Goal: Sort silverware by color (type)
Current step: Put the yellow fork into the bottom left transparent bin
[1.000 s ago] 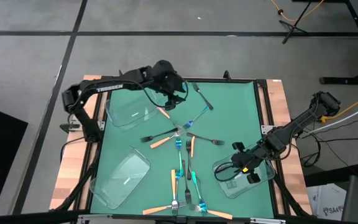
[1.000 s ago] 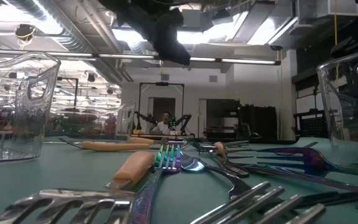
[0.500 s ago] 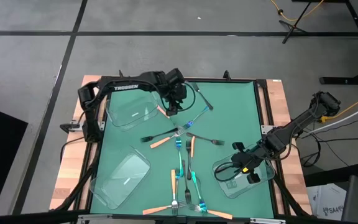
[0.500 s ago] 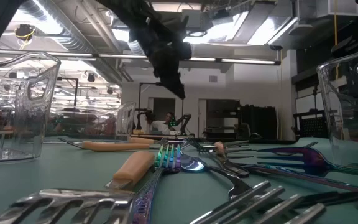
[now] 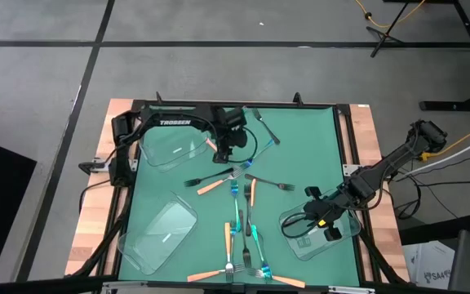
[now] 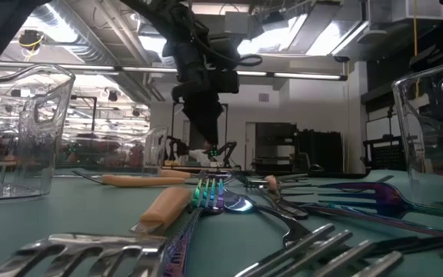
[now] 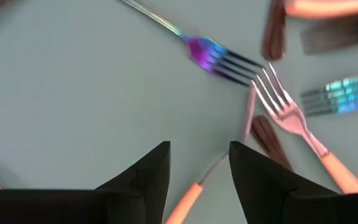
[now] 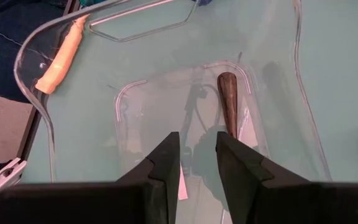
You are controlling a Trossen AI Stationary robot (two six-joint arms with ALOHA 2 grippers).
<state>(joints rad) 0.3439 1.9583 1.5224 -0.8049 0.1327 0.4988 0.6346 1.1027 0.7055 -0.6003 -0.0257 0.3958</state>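
Note:
Several forks (image 5: 239, 175) with orange, blue-teal or dark handles lie scattered flat on the green mat (image 5: 300, 155). My left gripper (image 5: 223, 153) hangs open, pointing steeply down, a little above the far forks (image 6: 208, 138). An orange-handled fork (image 7: 188, 198) lies on the mat below the gap between its fingers (image 7: 199, 165); a blue-tinted fork (image 7: 219, 59) lies just beyond. My right gripper (image 5: 321, 219) is open over the near right clear tray (image 8: 278, 74), with nothing between its fingers (image 8: 197, 152). A dark handle (image 8: 229, 102) lies in that tray.
Two more clear trays lie on the mat, one at the far left (image 5: 170, 147) beside my left gripper and one at the near left (image 5: 157, 237). More forks lie along the near edge (image 5: 243, 265). The mat's far right part is bare.
My left gripper has come down toward the mat and a little toward the near edge, tipping to point more steeply down. It now hangs over the orange-handled fork beside the far left tray. Its fingers have stayed open. The forks have not moved.

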